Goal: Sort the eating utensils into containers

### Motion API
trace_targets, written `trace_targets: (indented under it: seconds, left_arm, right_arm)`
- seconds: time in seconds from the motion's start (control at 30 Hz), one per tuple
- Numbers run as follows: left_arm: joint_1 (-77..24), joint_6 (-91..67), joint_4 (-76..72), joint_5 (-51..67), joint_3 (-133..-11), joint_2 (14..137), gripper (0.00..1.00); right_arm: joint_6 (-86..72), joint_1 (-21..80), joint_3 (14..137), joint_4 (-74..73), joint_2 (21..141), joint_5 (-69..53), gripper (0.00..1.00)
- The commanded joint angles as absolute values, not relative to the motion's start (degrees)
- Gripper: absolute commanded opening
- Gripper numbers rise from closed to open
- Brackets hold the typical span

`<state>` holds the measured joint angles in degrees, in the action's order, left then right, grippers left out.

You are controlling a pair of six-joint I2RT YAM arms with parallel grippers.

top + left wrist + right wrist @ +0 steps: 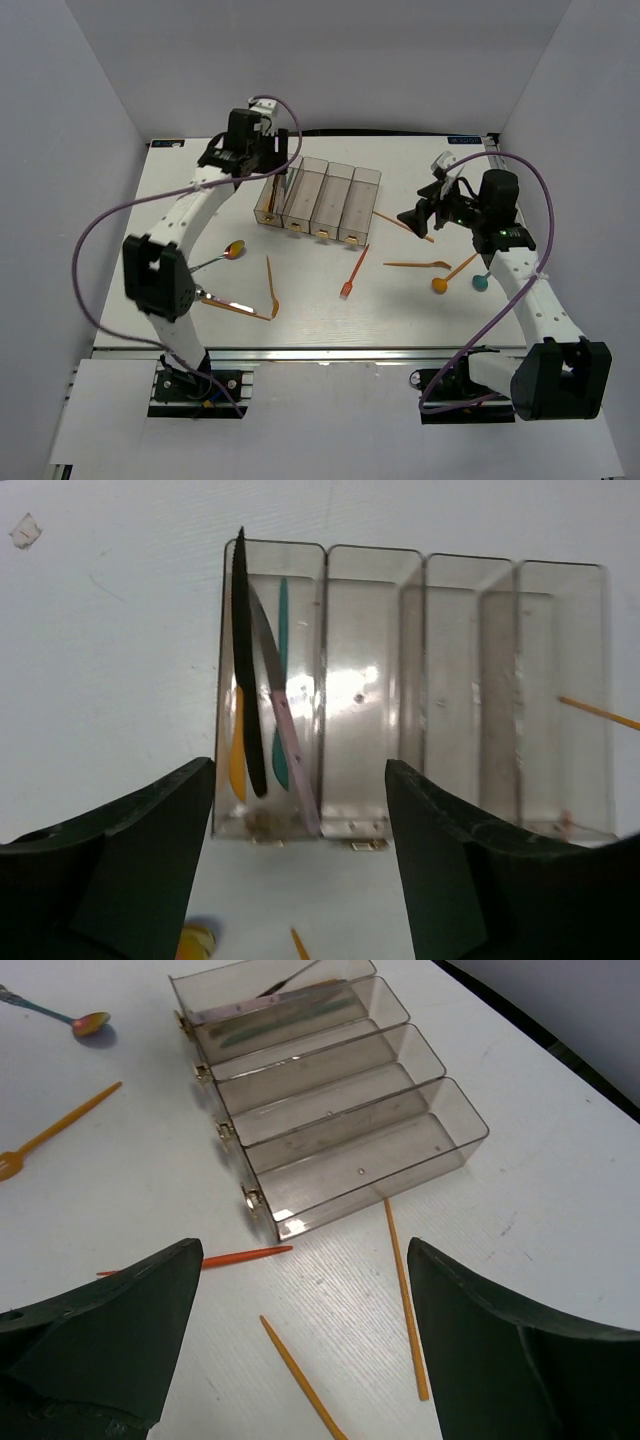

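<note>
A black knife (247,660), a grey knife (280,705) and a teal utensil (283,610) lie in the leftmost bin (305,630). The left gripper (300,772) hangs over it, jaws apart and empty. The right gripper (305,1250) is wide open above loose orange utensils (405,1300) on the table (420,320).
</note>
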<state>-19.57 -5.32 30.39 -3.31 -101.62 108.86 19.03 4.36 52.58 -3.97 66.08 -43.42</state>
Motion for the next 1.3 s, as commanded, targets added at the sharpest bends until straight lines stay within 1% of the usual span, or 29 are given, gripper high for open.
trace_targets:
  seconds: [0.0, 0.03, 0.07, 0.1, 0.13, 0.17, 0.23, 0.37, 0.43, 0.5, 0.57, 0.6, 0.67, 0.73, 0.83, 0.9, 0.97, 1.07, 1.17, 1.2, 1.23, 1.27]
  left_arm:
    - [-19.6, -11.4, 28.1, 3.9, -93.3, 89.8, 0.81]
    - [-19.5, -12.0, 26.8, 5.3, -85.1, 86.5, 0.84]
    - [-19.5, -13.1, 24.2, 7.7, -81.0, 83.1, 0.88]
    - [-19.5, -13.9, 23.0, 8.8, -76.9, 76.5, 0.91]
    - [-19.5, -14.3, 22.2, 9.7, -70.3, 73.6, 0.92]
    - [-19.5, -15.0, 21.0, 10.8, -67.2, 70.8, 0.92]
    - [-19.5, -15.7, 20.0, 12.9, -59.3, 63.2, 0.92]
    - [-19.5, -14.9, 17.6, 13.9, -49.8, 54.2, 0.92]
    - [-19.5, -14.3, 17.3, 14.1, -47.8, 51.3, 0.92]
    - [-19.5, -13.8, 17.2, 14.2, -45.7, 49.8, 0.92]
    - [-19.5, -13.6, 17.6, 13.9, -44.9, 47.8, 0.92]
    - [-19.5, -13.6, 17.4, 14.0, -44.6, 47.0, 0.92]
    - [-19.5, -13.3, 17.1, 14.1, -43.9, 45.6, 0.92]
    - [-19.5, -13.1, 17.4, 13.5, -43.9, 45.5, 0.92]
    - [-19.5, -13.0, 17.5, 12.7, -43.9, 45.1, 0.92]
    - [-19.4, -12.9, 17.5, 11.7, -43.7, 45.3, 0.92]
    - [-19.4, -12.8, 17.3, 11.2, -43.5, 45.8, 0.92]
    - [-19.5, -13.2, 16.9, 11.5, -42.9, 47.6, 0.92]
    - [-19.5, -12.7, 16.5, 13.9, -42.8, 50.2, 0.92]
    - [-19.5, -12.7, 16.6, 14.4, -42.8, 50.8, 0.92]
    - [-19.5, -12.8, 16.7, 14.5, -42.9, 51.7, 0.92]
    - [-19.4, -12.9, 16.9, 14.5, -43.0, 51.9, 0.92]
  right_arm:
    - [20.1, 3.7, 51.2, -2.3, 66.1, -38.3, 0.89]
    - [20.6, 2.9, 50.9, -2.6, 66.5, -39.6, 0.89]
    - [23.4, 2.6, 52.3, -8.4, 68.8, -46.1, 0.89]
    - [29.6, 2.4, 53.9, -12.3, 70.5, -48.0, 0.89]
    - [33.4, 2.4, 55.7, -16.7, 72.2, -49.8, 0.89]
    - [36.3, 2.4, 57.3, -20.4, 74.9, -51.7, 0.83]
    - [40.2, 2.4, 59.1, -24.2, 76.2, -50.7, 0.79]
    - [47.8, 2.5, 59.2, -28.1, 77.1, -44.2, 0.78]
    - [53.8, 2.5, 59.6, -32.1, 78.0, -41.7, 0.76]
    - [56.8, 2.5, 58.9, -33.7, 78.0, -36.6, 0.76]
    - [62.3, 2.5, 57.4, -35.8, 77.6, -31.7, 0.78]
    - [62.3, 2.4, 56.9, -37.2, 77.3, -30.3, 0.78]
    - [74.7, 2.4, 55.9, -42.3, 76.3, -27.2, 0.79]
    - [81.9, 2.4, 56.9, -49.2, 75.9, -27.4, 0.79]
    - [78.7, 2.5, 58.9, -47.8, 76.2, -26.4, 0.79]
    - [71.9, 2.7, 59.8, -42.5, 76.5, -22.2, 0.79]
    - [68.4, 2.8, 60.2, -40.4, 77.4, -16.8, 0.79]
    - [69.9, 2.8, 58.6, -39.8, 77.2, -12.6, 0.78]
    - [79.9, 2.2, 52.7, -40.1, 73.6, -9.8, 0.78]
    - [84.2, 1.7, 50.7, -42.2, 72.8, -10.0, 0.78]
    - [93.2, 0.9, 50.2, -47.8, 71.5, -10.8, 0.78]
    - [96.3, -1.4, 49.9, -49.5, 71.0, -10.9, 0.78]
